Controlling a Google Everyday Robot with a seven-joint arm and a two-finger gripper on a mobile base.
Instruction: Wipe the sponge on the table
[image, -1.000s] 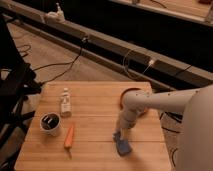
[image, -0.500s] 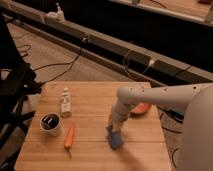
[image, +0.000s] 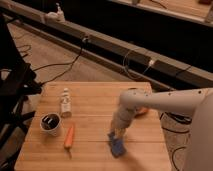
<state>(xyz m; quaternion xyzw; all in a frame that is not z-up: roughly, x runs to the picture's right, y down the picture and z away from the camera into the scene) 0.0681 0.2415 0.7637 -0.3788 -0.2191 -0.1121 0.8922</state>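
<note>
The blue sponge (image: 118, 146) is held over the light-brown wooden table (image: 95, 100), near the front edge and right of centre. My gripper (image: 119, 133) points down onto the sponge's far end and is shut on the sponge, holding that end off the wood. The white arm (image: 160, 101) reaches in from the right edge of the camera view. It hides part of the tabletop behind it.
An orange carrot (image: 69, 136) lies left of the sponge. A white cup (image: 50, 123) stands at the front left, with a small white bottle (image: 65, 102) behind it. An orange bowl (image: 142, 111) peeks out behind the arm. A long dark bench (image: 150, 47) and cables lie beyond the table.
The gripper moved the sponge left across the table, then a little back toward the front edge. Carrot, cup and bottle stayed put.
</note>
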